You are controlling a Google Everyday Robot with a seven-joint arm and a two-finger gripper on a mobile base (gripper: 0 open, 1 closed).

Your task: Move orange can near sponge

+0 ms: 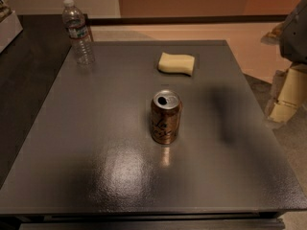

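Note:
The orange can (166, 117) stands upright near the middle of the grey table (96, 143), its silver top and opening facing up. The pale yellow sponge (177, 63) lies flat further back, a little to the right of the can, well apart from it. My gripper (284, 99) is at the right edge of the view, beyond the table's right side, with its cream blocky fingers (291, 91) pointing down; it holds nothing and is far from the can.
A clear plastic water bottle (78, 31) stands upright at the table's back left corner. A dark counter (24, 66) lies to the left of the table. A pale box (8, 28) shows at the top left edge.

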